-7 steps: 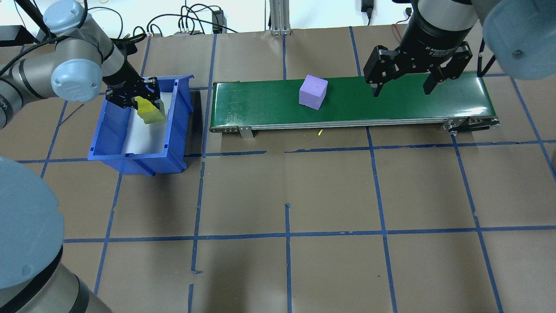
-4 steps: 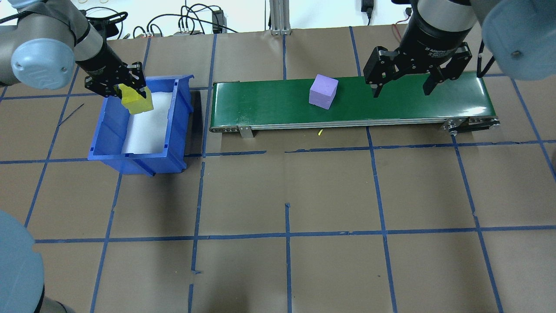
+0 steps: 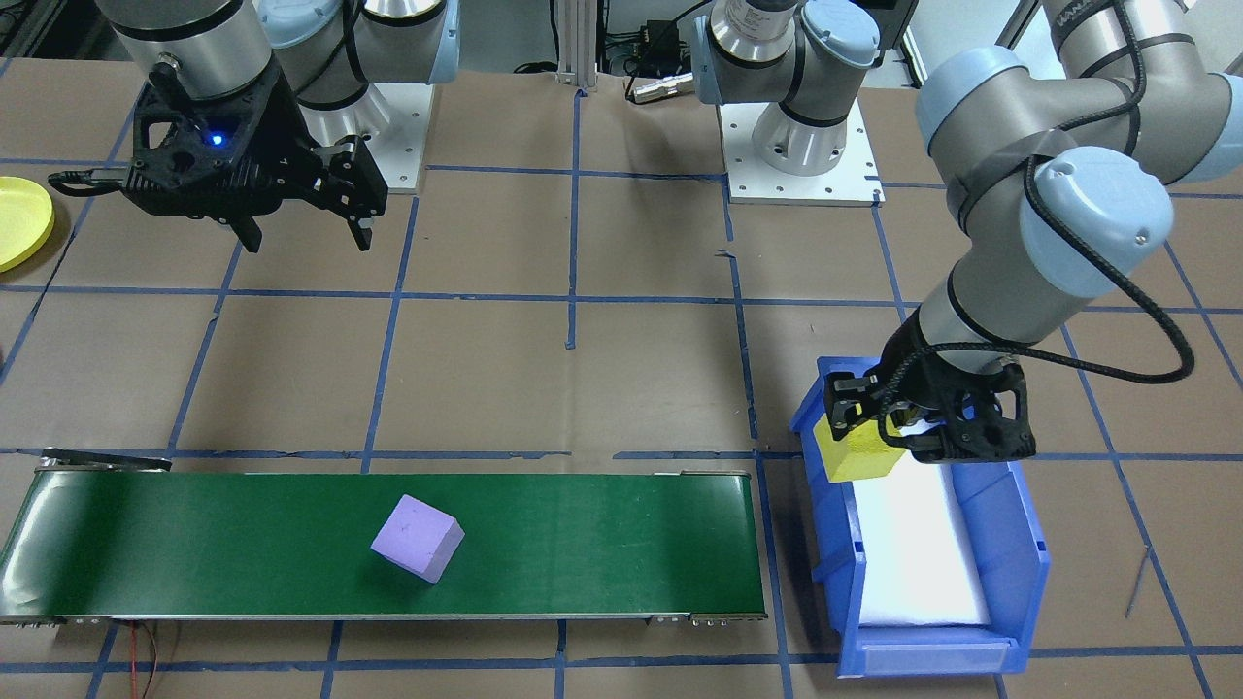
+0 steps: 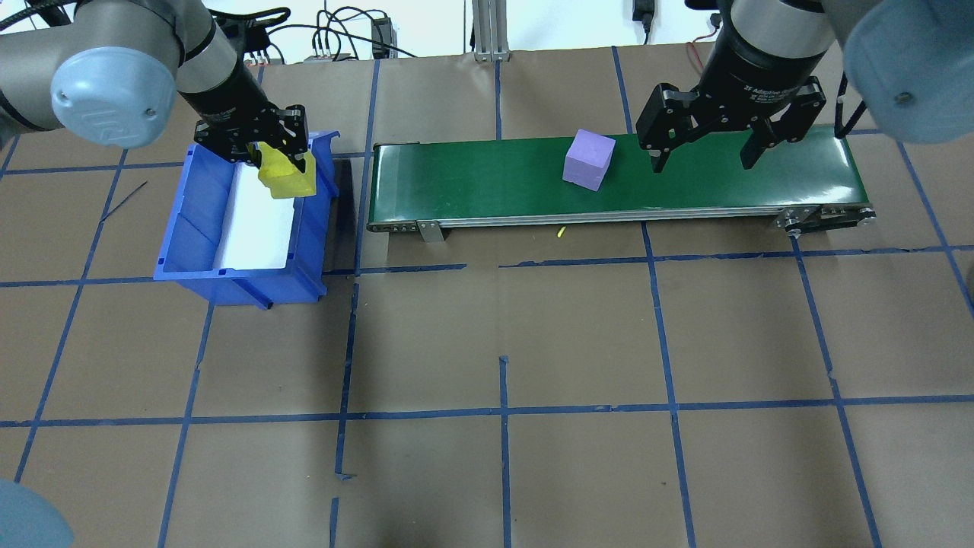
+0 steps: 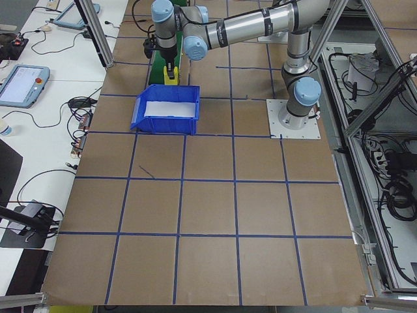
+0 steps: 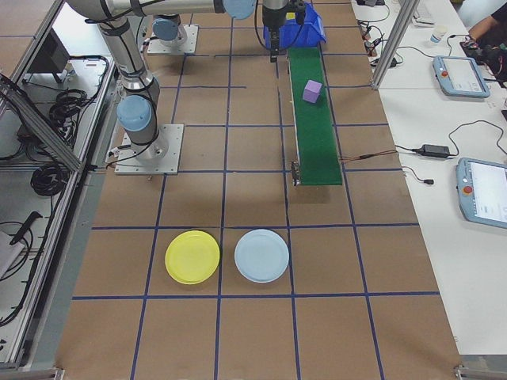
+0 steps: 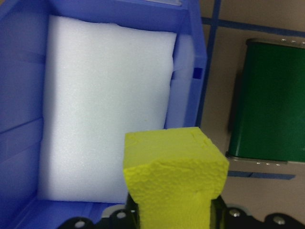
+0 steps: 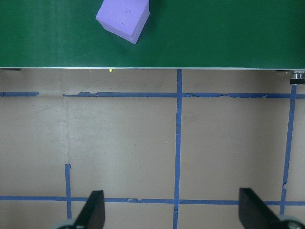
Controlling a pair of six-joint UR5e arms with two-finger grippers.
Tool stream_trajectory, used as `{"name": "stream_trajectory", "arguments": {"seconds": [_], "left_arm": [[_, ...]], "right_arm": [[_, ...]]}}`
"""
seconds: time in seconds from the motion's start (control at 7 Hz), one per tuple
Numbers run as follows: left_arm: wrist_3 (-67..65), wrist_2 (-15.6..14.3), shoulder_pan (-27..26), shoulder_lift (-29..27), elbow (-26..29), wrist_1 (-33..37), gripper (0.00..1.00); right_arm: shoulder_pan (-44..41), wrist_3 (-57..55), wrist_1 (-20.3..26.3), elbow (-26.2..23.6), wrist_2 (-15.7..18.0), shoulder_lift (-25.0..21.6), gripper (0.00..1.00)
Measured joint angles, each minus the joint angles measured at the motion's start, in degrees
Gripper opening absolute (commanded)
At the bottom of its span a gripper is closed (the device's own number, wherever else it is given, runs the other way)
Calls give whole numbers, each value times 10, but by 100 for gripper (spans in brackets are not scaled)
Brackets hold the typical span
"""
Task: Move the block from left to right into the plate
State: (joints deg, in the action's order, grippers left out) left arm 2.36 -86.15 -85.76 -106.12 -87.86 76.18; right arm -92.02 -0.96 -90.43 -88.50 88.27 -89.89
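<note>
As counted across views: two blocks, yellow block [image 4: 287, 176] clamped in left tool [image 4: 262, 149] above blue bin [image 4: 190, 228], purple block [image 4: 588, 158] on green conveyor [image 4: 472, 183], right tool [image 4: 704, 157] spread apart at its 3 o'clock, two plates in right-side view, yellow plate [image 6: 192, 256], pale blue plate [image 6: 261, 256].

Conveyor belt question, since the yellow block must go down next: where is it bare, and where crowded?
Free: the green belt from its end beside the blue bin up to the purple block. Crowded: beyond that block, where the open right end effector hangs. The left end effector holds the yellow block over the bin's belt-side wall.
</note>
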Motion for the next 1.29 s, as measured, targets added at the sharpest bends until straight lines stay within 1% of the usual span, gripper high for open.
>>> {"name": "stream_trajectory", "arguments": {"seconds": [0.14, 0.43, 0.57, 0.71, 0.86, 1.0, 1.14, 1.29], "left_arm": [[5, -1, -25, -9, -1, -11, 18], [17, -2, -66, -53, 1, -72, 18], [20, -5, -87, -71, 1, -94, 18], [22, -9, -100, -86, 1, -112, 19], [25, -10, -106, -99, 1, -130, 20], [26, -10, -109, -109, 4, -151, 20], [20, -9, -110, -115, 9, -165, 24], [6, -7, -110, -120, 15, -172, 37]], "right_arm": [[1, 0, 0, 0, 0, 0, 100], [20, 4, -1, 5, 0, 1, 100], [42, 7, -1, 14, -1, 4, 100], [62, 10, -4, 30, -1, 18, 100], [71, 7, -10, 57, 0, 50, 100], [76, 5, -14, 93, 3, 95, 100], [83, 5, -21, 123, 3, 141, 100], [90, 5, -35, 139, 1, 181, 100]]}}
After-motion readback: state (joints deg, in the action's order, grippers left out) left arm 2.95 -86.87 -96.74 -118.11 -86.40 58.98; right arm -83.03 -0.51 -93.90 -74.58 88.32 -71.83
